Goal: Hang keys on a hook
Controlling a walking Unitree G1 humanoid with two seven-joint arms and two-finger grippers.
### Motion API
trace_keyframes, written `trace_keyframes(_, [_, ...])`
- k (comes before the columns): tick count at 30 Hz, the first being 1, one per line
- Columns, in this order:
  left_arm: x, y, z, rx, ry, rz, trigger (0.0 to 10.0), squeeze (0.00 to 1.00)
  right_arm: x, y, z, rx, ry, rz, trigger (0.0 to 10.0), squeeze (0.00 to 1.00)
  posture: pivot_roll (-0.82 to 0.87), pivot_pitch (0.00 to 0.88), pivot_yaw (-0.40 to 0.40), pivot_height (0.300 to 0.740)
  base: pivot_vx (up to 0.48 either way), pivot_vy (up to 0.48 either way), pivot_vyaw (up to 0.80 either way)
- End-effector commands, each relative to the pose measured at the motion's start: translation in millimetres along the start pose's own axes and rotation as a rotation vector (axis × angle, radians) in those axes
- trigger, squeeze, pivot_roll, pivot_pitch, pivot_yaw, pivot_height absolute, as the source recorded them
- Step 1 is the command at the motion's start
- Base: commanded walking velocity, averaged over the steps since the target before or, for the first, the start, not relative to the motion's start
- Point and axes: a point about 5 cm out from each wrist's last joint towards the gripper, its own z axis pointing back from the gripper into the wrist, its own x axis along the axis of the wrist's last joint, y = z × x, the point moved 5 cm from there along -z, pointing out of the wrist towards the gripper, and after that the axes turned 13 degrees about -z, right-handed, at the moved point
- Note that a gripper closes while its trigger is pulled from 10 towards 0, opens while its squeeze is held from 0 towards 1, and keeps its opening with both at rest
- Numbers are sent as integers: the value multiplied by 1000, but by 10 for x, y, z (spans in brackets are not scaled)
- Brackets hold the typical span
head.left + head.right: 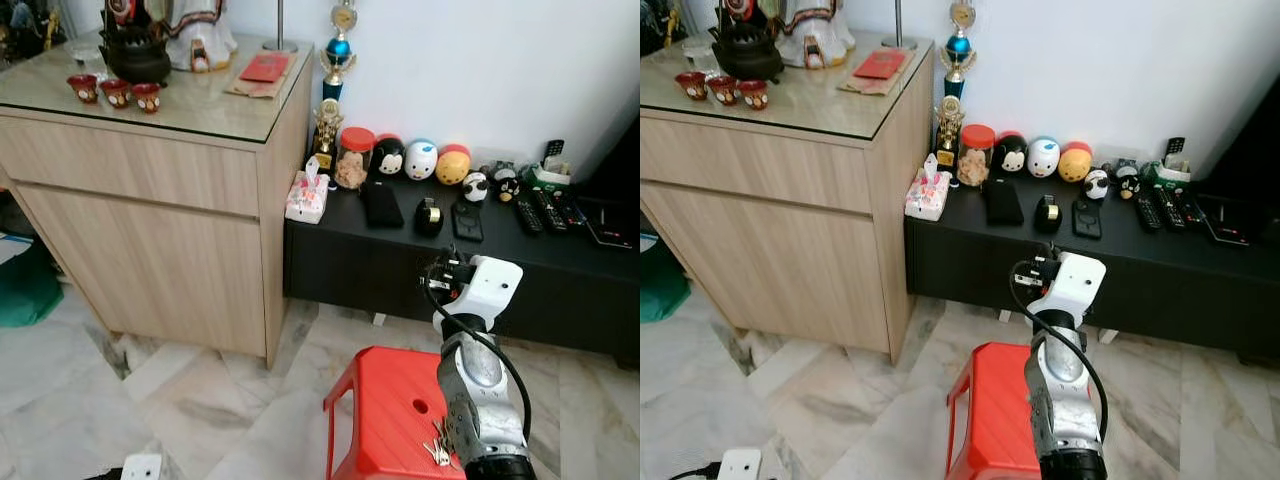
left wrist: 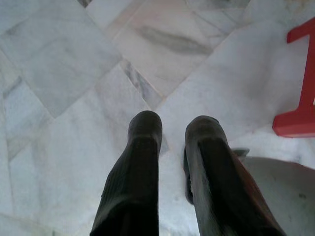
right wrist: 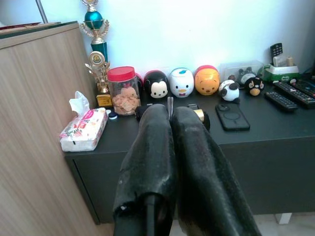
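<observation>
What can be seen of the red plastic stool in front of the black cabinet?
The red plastic stool stands upright on the pale marble floor, in front of the low black cabinet and apart from it. Its flat square seat has a small round hole and rounded edges; its legs look moulded in one piece. A bunch of silver keys lies on the seat beside the robot's right arm. In the left wrist view two red legs show.
</observation>
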Motion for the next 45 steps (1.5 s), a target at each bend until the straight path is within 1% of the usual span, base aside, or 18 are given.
trace_keyframes(1, [-44, -66, 10, -27, 14, -12, 10000, 0, 13, -28, 4, -18, -13, -13, 10000, 0, 83, 0, -90, 740, 0, 0, 0])
trace_keyframes(9, [-136, -98, 33, -39, 45, -3, 10000, 0, -7, -64, 25, -25, -6, -9, 10000, 0, 85, 0, -90, 740, 0, 0, 0])
trace_keyframes(21, [-303, -108, 79, -55, 108, 4, 10000, 0, -26, -36, 16, -16, 2, -6, 10000, 0, 92, 0, -99, 740, 0, 0, 0])
trace_keyframes(38, [-388, -124, 105, -64, 142, 23, 10000, 0, -40, -47, 18, -19, 12, -3, 10000, 0, 94, 0, -107, 740, 0, 0, 0])
trace_keyframes(45, [-426, -72, 119, -59, 153, 29, 10000, 0, -42, -41, 11, -18, 14, -6, 10000, 0, 94, 0, -109, 740, 0, 0, 0])
